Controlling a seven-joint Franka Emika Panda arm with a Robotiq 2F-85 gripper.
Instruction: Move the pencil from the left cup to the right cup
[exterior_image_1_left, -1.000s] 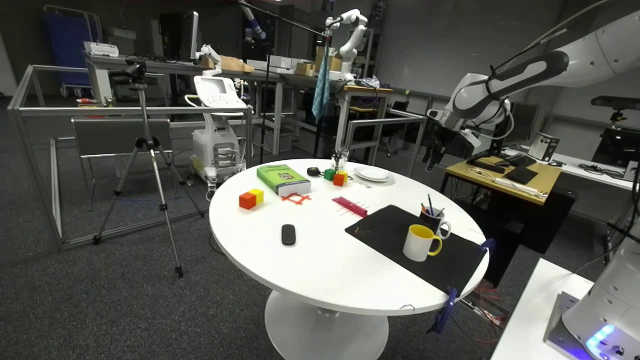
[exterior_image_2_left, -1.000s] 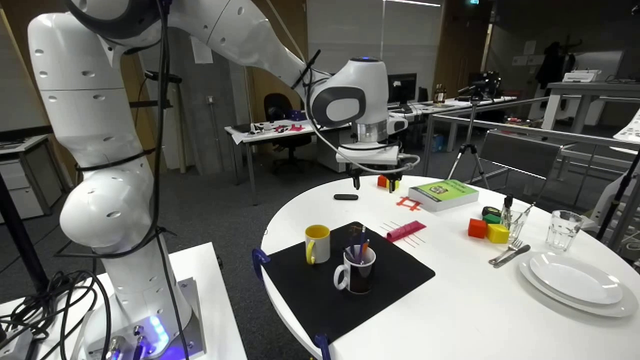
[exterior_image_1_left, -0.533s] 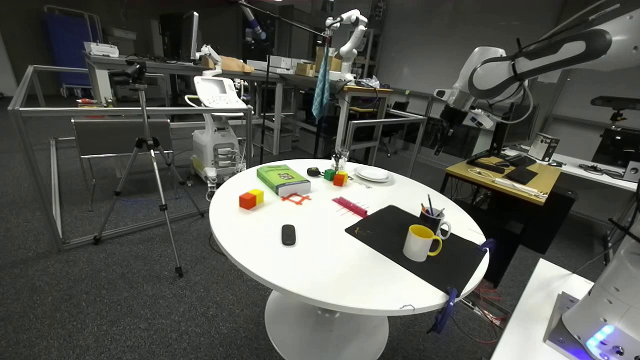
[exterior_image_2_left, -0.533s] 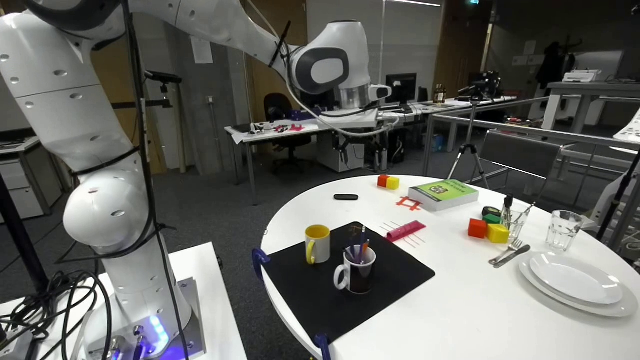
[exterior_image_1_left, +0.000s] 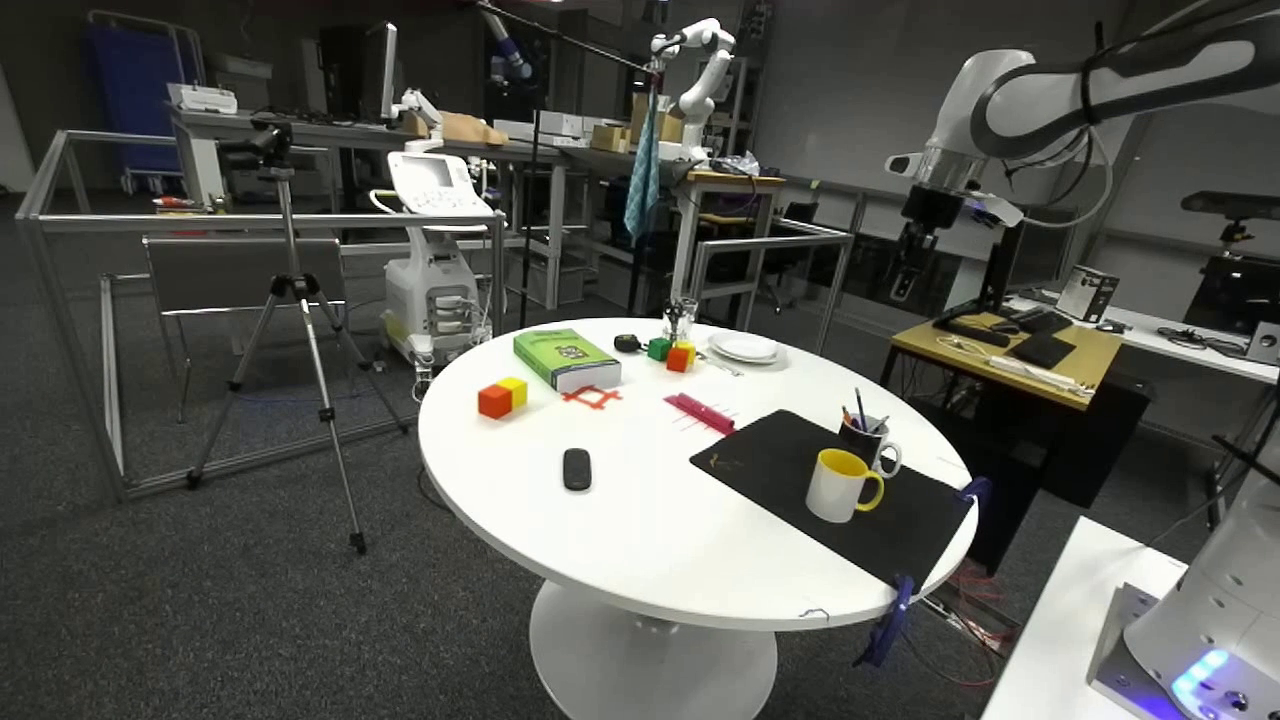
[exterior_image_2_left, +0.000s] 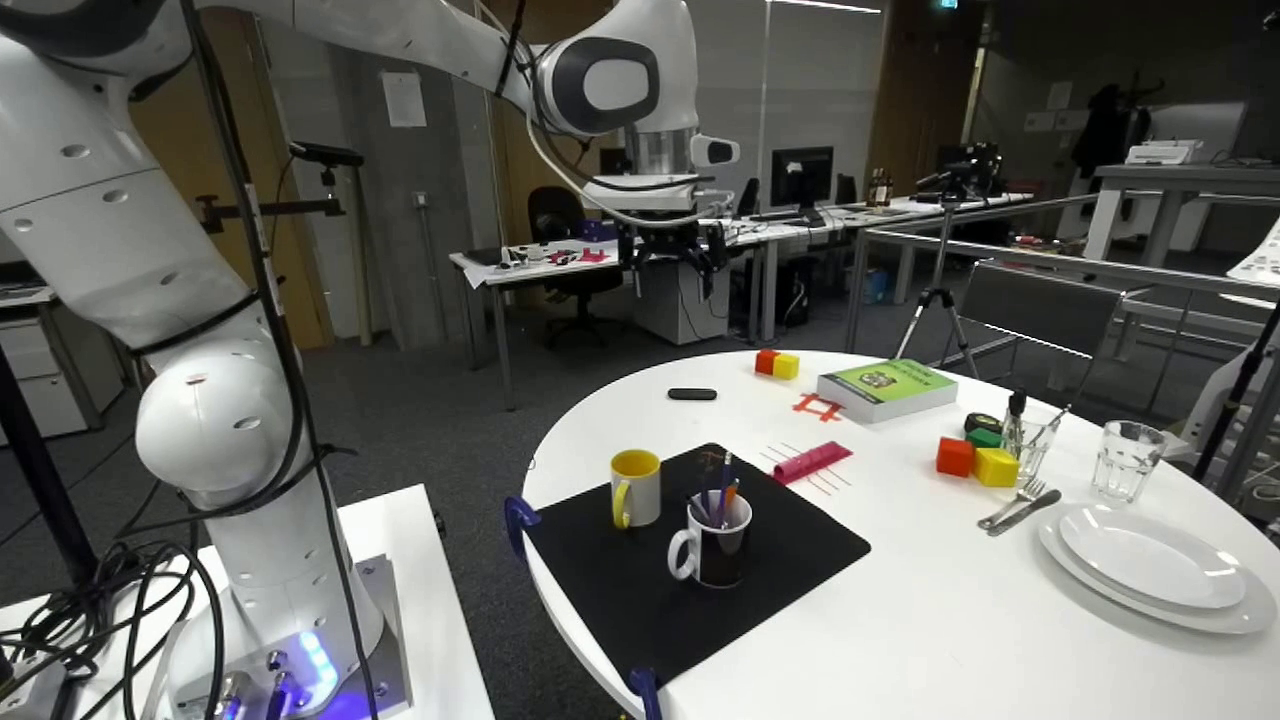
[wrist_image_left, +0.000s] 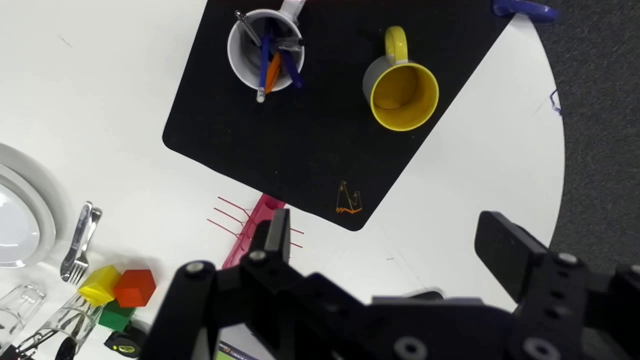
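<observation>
The gripper (wrist_image_left: 385, 232) is hanging in mid-air, well above the level of the white round table (exterior_image_1_left: 640, 540), facing down, jaws standing wide apart.

The pencil (wrist_image_left: 263, 65), tall and blue, is sitting in the dark mug (exterior_image_2_left: 718, 560). Its pale end is pointing up; the lower end is hiding inside. Long axis is running near vertical, leaning slightly, in both exterior views. In the wrist view that pale end is poking past the rim, on the side facing the gripper. An orange stick (wrist_image_left: 272, 73) and a silver-ended pen (wrist_image_left: 249, 28) are sharing the mug, leaning other ways.

The dark mug is standing upright, white inside, white handle. The yellow-lined mug (exterior_image_2_left: 647, 505) is standing upright near it, apart: white outside, yellow handle, yellow bottom showing in the wrist view.

Both are resting on a black mat (exterior_image_2_left: 790, 555); blue clamps (exterior_image_1_left: 888, 625) are sitting at its corners on the table edge. A pink piece (exterior_image_2_left: 812, 461) is lying just at the mat's edge. Farther on, a dark oblong device (exterior_image_1_left: 577, 469) is lying well apart; then red and yellow cubes (exterior_image_1_left: 503, 397) are touching, and a green book (exterior_image_1_left: 567, 358) and stacked white plates (exterior_image_2_left: 1150, 560) are lying flat.

Beyond, a tripod (exterior_image_1_left: 298, 287) is standing on dark carpet (exterior_image_1_left: 300, 620) by a metal railing (exterior_image_1_left: 150, 224). At the back, another white arm (exterior_image_1_left: 705, 90) is standing.
</observation>
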